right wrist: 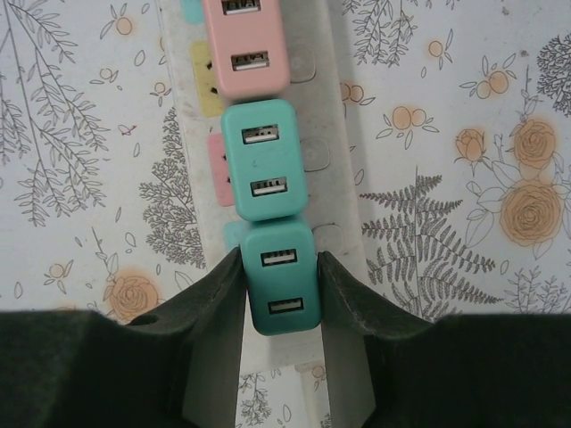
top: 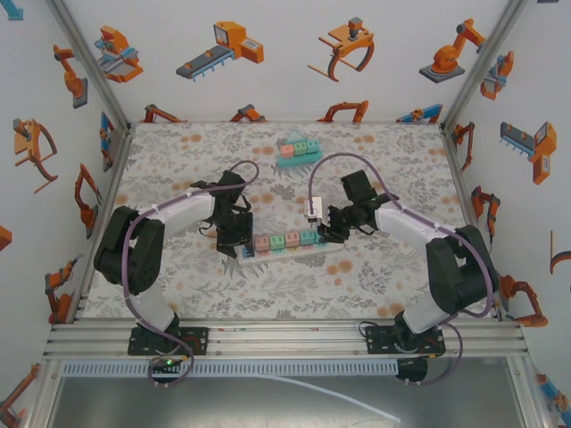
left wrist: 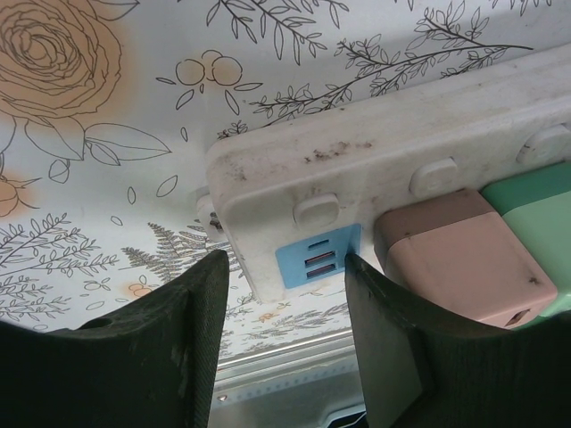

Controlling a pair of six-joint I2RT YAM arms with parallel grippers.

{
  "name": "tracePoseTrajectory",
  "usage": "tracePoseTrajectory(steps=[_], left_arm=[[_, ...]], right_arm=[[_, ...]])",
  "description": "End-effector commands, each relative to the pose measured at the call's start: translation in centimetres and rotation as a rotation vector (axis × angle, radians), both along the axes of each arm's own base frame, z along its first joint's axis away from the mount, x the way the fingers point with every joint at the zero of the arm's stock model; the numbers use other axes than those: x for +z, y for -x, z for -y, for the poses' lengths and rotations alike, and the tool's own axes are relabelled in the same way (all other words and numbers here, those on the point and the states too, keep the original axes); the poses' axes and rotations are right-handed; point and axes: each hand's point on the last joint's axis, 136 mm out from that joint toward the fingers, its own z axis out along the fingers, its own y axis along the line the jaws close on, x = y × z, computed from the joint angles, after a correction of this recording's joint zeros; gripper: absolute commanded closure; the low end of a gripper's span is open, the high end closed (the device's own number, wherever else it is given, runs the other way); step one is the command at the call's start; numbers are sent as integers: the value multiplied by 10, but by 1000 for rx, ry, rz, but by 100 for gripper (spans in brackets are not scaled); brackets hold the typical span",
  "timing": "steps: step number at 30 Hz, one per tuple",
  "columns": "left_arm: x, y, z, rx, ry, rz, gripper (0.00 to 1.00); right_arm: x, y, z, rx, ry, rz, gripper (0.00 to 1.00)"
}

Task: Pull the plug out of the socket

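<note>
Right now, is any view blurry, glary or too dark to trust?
Top external: even light, soft shadows under the arms, no glare. Left wrist: power strip sharp, left fingers dark and slightly soft. Right wrist: teal plug crisp between the dark right fingers.

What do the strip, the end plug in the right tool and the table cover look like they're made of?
The strip looks like hard moulded white plastic, matte and scuffed, with dark grime specks. The plug looks like smooth teal plastic, with rounded edges and a slight sheen. The table cover is a flat sheet with a printed floral pattern, perhaps paper or vinyl; the look leaves that open.
</note>
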Motion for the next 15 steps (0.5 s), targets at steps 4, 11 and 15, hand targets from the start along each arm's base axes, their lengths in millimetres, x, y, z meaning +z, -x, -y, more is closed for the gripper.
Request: tracePoseTrajectory(steps=[4,11,15], left_arm=[[-52,29,-50,-14,-275,-86,48],[-54,29,-52,-18,-291,-93,48],[-51,27,-50,-21,-282,-84,48]], right_arm=[[50,12,-29,49,-202,-146,82],[48,11,-25,33,-186,-144,85],[49,12,-20,32,-169,-103,86]])
